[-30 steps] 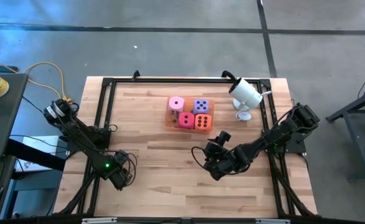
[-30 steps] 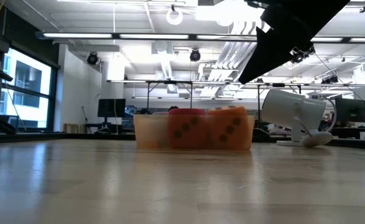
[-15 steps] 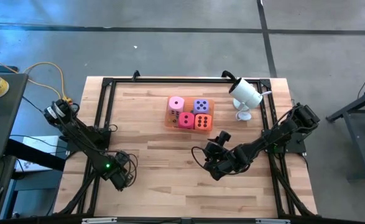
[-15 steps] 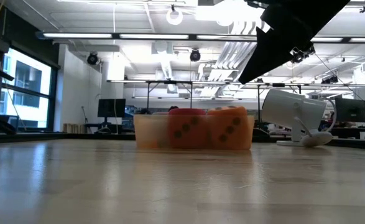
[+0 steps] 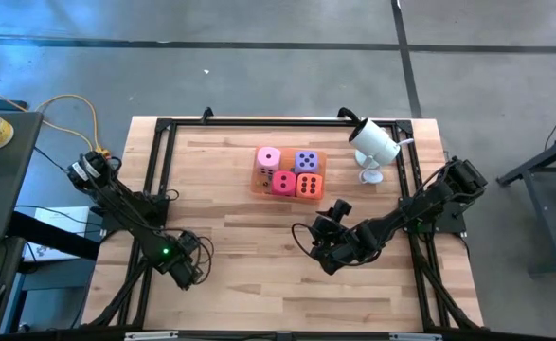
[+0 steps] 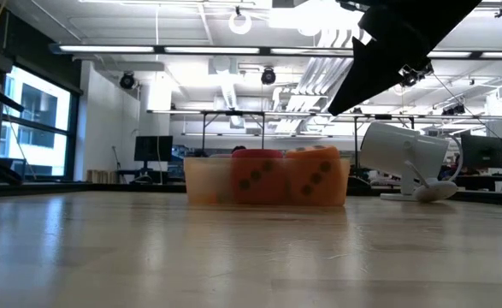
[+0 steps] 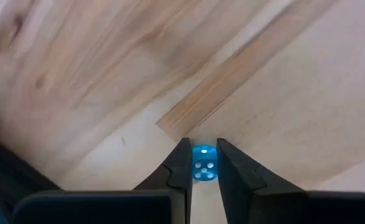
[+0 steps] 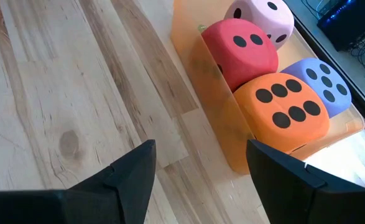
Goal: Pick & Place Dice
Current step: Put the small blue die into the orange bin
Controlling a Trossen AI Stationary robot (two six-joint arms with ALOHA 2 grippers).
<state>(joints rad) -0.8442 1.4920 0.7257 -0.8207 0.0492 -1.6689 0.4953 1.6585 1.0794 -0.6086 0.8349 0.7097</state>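
Observation:
Four dice sit in a translucent orange tray [image 5: 290, 192] at the table's far middle: pink [image 5: 268, 157], lavender-purple [image 5: 306, 161], red [image 5: 284, 183] and orange [image 5: 308, 186]. The right wrist view shows the same ones, red [image 8: 241, 53] and orange [image 8: 288, 115] nearest. My right gripper [image 5: 320, 248] hovers open on the tray's near side, touching nothing [image 8: 198, 180]. My left gripper [image 5: 188, 270] is at the table's near left. It is shut on a small blue die with pale pips [image 7: 203, 165]. My left gripper pinches the small blue die [image 7: 203, 167] between its two fingertips [image 7: 181, 165], one on each opposite side. The fingers point down toward the wooden table top. Whether the die rests on the table or hangs clear, I cannot tell.
A white mug on a stand [image 5: 372, 147] stands at the table's far right, beside the tray [image 6: 404, 158]. Black frame rails [image 5: 159, 152] run along the table's left, far and right edges. Bare wood [image 5: 249, 237] lies between the two grippers.

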